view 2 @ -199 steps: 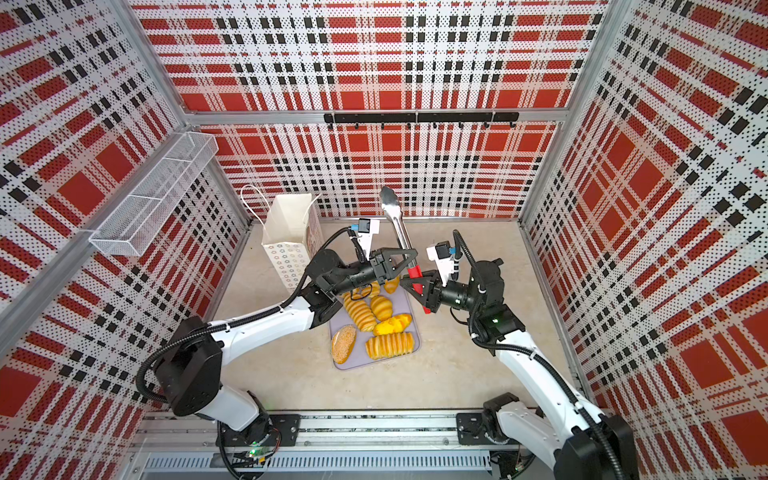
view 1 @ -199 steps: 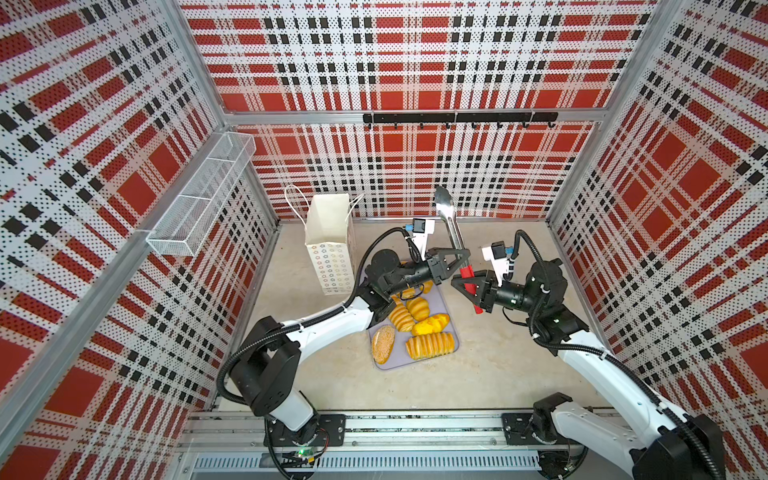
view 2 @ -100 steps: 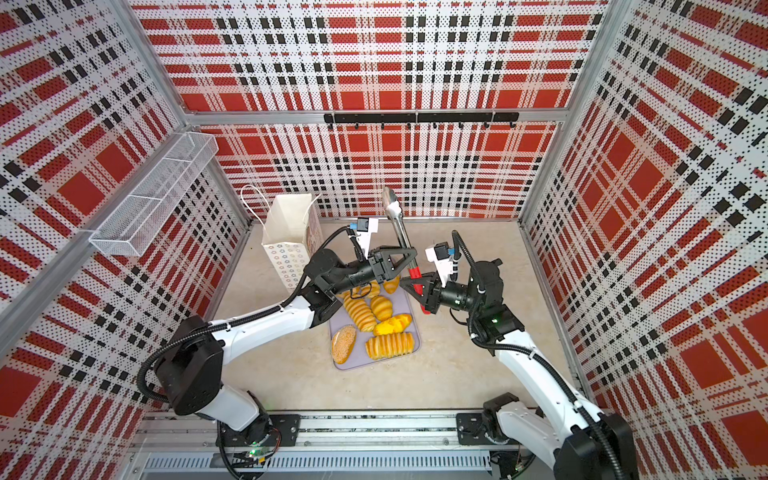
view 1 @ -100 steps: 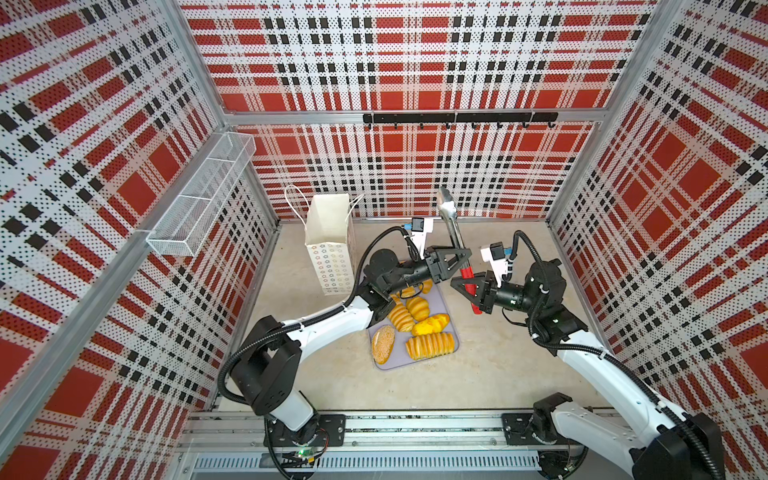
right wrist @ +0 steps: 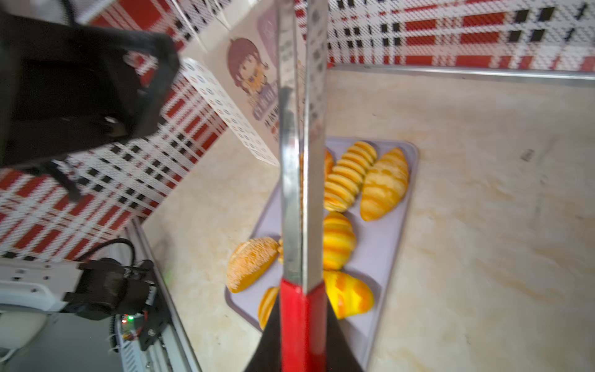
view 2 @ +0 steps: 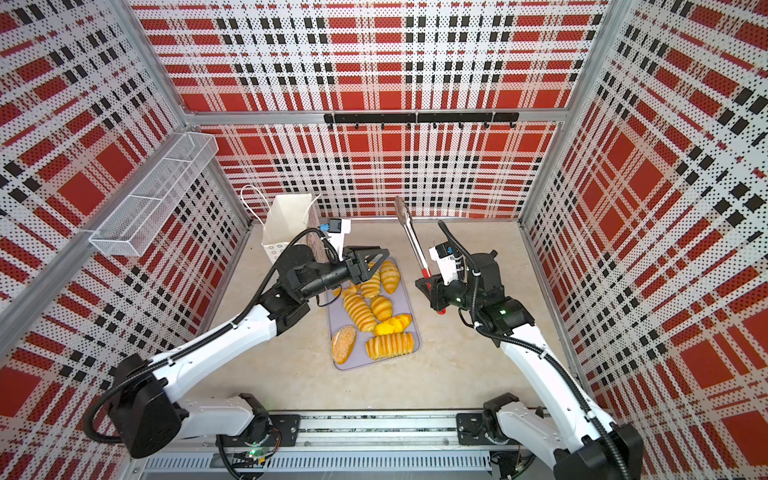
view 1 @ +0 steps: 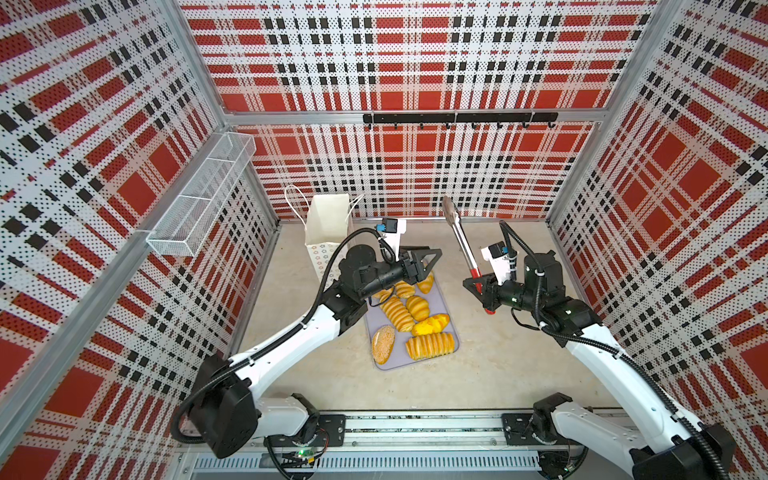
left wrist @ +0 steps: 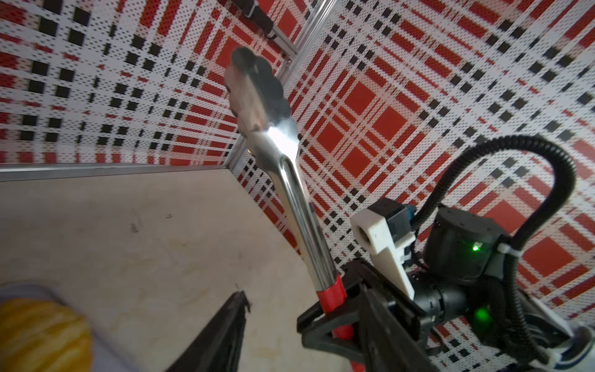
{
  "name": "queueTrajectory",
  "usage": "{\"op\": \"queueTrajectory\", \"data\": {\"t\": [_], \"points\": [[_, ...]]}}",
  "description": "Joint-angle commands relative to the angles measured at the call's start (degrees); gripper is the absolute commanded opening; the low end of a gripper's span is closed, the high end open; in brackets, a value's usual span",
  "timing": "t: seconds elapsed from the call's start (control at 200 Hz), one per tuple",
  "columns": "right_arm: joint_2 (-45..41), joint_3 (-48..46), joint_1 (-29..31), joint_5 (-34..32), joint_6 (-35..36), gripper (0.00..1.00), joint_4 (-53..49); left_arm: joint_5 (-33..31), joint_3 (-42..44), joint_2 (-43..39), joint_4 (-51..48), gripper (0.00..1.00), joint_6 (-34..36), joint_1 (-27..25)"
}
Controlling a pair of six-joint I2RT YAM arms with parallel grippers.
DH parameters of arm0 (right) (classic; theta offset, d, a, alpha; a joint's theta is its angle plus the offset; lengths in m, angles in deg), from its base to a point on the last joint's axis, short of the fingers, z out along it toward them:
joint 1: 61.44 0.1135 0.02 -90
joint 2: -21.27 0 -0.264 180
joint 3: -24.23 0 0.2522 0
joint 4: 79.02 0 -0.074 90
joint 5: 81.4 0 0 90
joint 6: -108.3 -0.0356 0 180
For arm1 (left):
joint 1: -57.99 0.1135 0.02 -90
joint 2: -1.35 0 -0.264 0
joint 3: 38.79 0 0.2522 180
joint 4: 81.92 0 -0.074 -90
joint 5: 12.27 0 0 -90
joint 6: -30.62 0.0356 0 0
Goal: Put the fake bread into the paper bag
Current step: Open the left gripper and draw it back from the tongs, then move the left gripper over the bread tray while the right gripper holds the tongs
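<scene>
The fake bread, golden-yellow toy loaves and buns, looks ready for picking: the right gripper alone pinches the red-handled metal tongs, since the left gripper, shut on them a second ago, has spread and drawn back empty. All the bread lies on the lavender tray on the tabletop, none seen in the tall white paper bag nearby.

On the table a tray lies near the middle, and the fake bread lies on it. The paper bag stands behind and left of the tray, near the back-left corner. The left gripper hangs over the tray's far end. Right of the tray, apart from it, the tongs rise tilted toward the back wall, their lower end gripped by the right gripper. A wire basket hangs on the left wall, and a hook rail on the back wall.
</scene>
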Motion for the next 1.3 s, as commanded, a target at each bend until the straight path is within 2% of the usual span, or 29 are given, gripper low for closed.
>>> {"op": "queueTrajectory", "data": {"t": [0.0,0.1,0.23,0.546,0.882,0.917,1.067,1.092,1.298], "points": [[0.63,2.19,-0.14,-8.24,4.89,0.1,-13.89,-10.39,1.0,-2.91,-16.32,0.59,7.05,0.37],[1.34,2.14,-0.13,-9.55,4.1,0.12,-17.62,-14.88,2.21,-4.46,-21.75,0.59,7.76,0.38],[2.84,2.86,-0.09,-10.86,3.15,0.12,-19.46,-17.95,5.75,-6.46,-23.94,0.61,7.57,0.46],[6.14,1.65,-0.13,-7.64,-2.02,0.15,-20.23,-20.84,12.01,-11.17,-27.73,0.67,6.89,4.95],[7.31,0.62,-0.05,-6.82,-4.33,0.18,-20.32,-19.77,16.52,-15.95,-27.55,0.78,9.21,7.21],[7.2,0.62,-0.04,-6.81,-4.47,0.18,-20.24,-19.5,16.62,-16.23,-27.55,0.85,9.66,7.24],[6.83,0.1,0.02,-6.74,-5.17,0.18,-19.88,-18.4,16.71,-16.98,-28.03,0.89,11.18,7.3],[6.72,-0.06,-0.05,-6.65,-5.22,0.18,-19.9,-18.11,16.71,-17.06,-28.13,0.99,12.54,7.32],[6.47,-0.25,-0.05,-6.39,-4.48,0.19,-20.47,-16.67,18.07,-18.11,-28.17,0.98,15.85,7.56]]}}
